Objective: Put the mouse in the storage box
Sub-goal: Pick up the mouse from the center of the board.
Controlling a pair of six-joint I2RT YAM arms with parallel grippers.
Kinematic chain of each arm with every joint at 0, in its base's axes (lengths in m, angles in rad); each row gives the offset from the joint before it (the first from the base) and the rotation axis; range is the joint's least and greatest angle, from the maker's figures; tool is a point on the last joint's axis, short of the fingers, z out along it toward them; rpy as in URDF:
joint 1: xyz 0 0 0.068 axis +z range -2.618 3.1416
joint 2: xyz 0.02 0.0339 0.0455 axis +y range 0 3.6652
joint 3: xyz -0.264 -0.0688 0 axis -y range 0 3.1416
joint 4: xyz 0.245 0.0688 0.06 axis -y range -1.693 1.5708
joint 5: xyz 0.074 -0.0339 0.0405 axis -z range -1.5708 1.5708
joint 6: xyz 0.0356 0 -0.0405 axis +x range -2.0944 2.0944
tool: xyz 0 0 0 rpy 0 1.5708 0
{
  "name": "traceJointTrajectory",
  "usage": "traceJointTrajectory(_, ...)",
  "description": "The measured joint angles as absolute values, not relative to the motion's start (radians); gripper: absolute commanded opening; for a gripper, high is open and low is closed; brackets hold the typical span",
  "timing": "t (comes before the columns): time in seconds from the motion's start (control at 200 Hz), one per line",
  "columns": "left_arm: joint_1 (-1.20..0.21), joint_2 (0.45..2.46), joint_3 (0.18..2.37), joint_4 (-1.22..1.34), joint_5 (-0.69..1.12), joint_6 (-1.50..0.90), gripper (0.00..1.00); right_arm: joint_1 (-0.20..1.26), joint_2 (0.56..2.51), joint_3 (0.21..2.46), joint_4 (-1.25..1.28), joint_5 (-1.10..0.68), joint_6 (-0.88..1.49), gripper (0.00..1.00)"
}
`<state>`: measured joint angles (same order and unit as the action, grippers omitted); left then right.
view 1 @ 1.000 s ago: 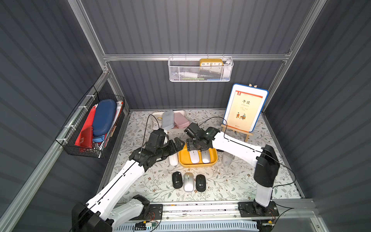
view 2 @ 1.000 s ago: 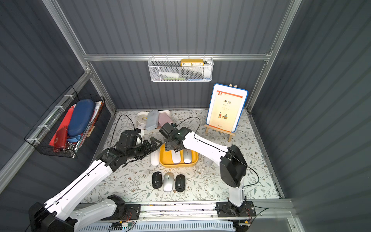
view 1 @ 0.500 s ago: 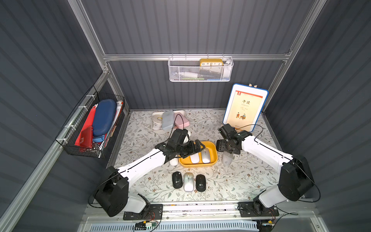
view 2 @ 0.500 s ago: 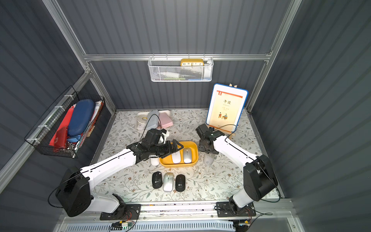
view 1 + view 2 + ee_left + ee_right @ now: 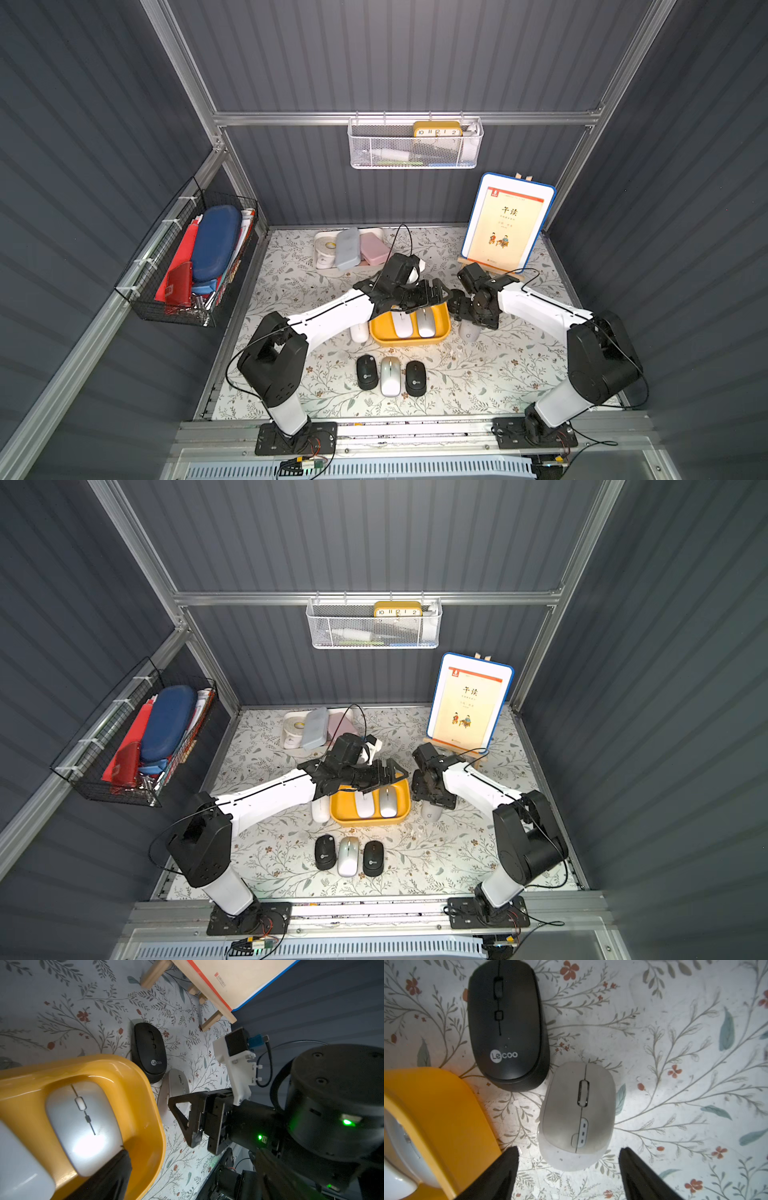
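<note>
- The right fingers (image 5: 502,1172) are spread above the grey mouse (image 5: 578,1113), which lies on the surface (image 5: 675,1043) beside the box (image 5: 436,1105).
- Best to lower squarely, pinch its sides and miss the black mouse (image 5: 506,1022).
- The left fingers (image 5: 108,1176) are spread over the box.

Both top views: high at cell front, looking down and back; whole desk (image 5: 498,374) shared. Left wrist: close over box (image 5: 143,1093), facing right arm (image 5: 332,1105). Right wrist: close, straight down. Both wrist views share box corner, black mouse (image 5: 148,1049), grey mouse (image 5: 577,1109).
</note>
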<state>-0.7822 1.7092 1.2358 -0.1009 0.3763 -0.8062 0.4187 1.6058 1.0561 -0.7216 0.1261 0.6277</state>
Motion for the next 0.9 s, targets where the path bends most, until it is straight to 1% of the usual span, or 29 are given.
traceJointTrajectory(0.395,-0.784,1.665,1.172,-0.122,0.366,-0.807,0.98,0.374,1.687,1.038,-0.696,0.041,0.616,0.82)
traceJointTrajectory(0.605,-0.784,1.627,1.172,-0.136,0.355,-0.802,0.98,0.366,1.745,1.038,-0.671,0.01,0.618,0.75)
traceJointTrajectory(0.72,-0.784,1.626,1.168,-0.139,0.355,-0.801,0.98,0.366,1.747,1.037,-0.67,0.015,0.617,0.65)
traceJointTrajectory(0.9,-0.784,1.624,1.168,-0.159,0.355,-0.796,0.98,0.366,1.728,1.015,-0.652,0.023,0.617,0.62)
